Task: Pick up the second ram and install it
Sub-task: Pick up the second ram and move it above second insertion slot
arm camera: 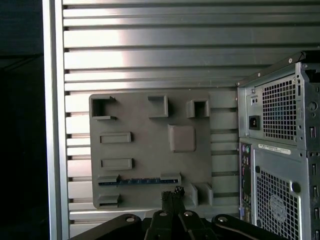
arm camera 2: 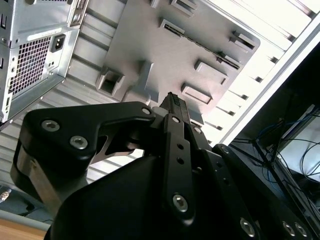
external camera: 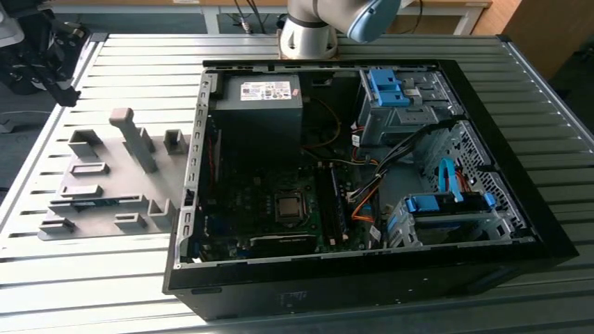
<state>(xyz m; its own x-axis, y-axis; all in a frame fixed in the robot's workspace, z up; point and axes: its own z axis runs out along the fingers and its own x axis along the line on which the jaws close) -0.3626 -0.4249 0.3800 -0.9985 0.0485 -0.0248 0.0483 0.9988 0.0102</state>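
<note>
First wrist view: second ram (arm camera: 140,181) slotted in gray holder (arm camera: 150,145), apart from clenched empty gripper (arm camera: 173,192).

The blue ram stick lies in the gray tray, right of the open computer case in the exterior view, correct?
No. The exterior view shows the gray tray, holding the blue ram stick, to that view's left of the open computer case.

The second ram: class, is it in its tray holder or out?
In. The second ram lies slotted between two brackets on the grey tray, outside the computer case.
</note>
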